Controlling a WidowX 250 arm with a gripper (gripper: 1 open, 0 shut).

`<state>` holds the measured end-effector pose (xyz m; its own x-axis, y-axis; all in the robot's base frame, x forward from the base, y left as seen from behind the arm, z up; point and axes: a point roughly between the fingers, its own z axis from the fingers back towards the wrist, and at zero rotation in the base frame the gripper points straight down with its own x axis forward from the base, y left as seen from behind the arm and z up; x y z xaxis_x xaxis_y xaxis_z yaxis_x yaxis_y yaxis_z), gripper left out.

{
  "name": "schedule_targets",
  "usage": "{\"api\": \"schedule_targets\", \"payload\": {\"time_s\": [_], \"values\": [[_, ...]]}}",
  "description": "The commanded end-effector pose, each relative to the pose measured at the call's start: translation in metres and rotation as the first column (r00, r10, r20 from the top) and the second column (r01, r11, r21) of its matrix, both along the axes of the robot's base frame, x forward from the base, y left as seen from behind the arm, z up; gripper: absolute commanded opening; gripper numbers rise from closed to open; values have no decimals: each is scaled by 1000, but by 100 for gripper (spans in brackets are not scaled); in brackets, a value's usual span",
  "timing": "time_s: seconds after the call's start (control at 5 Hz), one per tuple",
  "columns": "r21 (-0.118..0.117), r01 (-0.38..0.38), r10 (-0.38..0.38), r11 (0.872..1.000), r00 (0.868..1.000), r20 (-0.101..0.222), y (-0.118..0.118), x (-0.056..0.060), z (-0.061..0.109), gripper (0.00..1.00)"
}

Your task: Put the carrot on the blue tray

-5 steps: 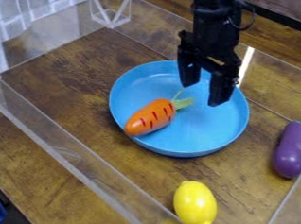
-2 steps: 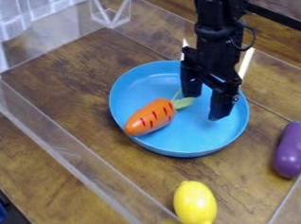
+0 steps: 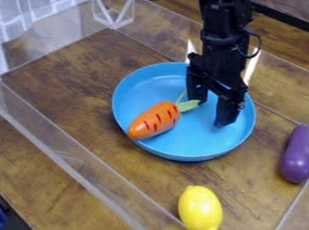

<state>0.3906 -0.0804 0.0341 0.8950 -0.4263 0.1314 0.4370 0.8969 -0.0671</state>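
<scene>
The orange carrot with its pale green top lies inside the blue tray, toward the tray's left side, leafy end pointing up and right. My black gripper hangs straight down over the tray's right half, just right of the carrot's leafy top. Its two fingers stand apart, open, with nothing between them. The fingertips sit low, close to the tray's floor, and hide part of the tray behind them.
A yellow lemon lies near the front edge and a purple eggplant at the right. Clear plastic walls fence the wooden table on the left and front. A clear bin corner stands at the back.
The gripper has sunk lower toward the tray and shifted slightly right. It stays open. The carrot has not moved.
</scene>
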Motion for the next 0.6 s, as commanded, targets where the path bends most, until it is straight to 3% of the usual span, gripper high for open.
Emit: {"api": "schedule_targets", "payload": {"time_s": [0.0,0.2,0.4], "values": [[-4,9,-8,1000,998,65,-3,10,19,0],[7,12,-13,1000,998,63,-1,13,22,0],[31,3,-5,1000,997,73,9,24,37,0]]}}
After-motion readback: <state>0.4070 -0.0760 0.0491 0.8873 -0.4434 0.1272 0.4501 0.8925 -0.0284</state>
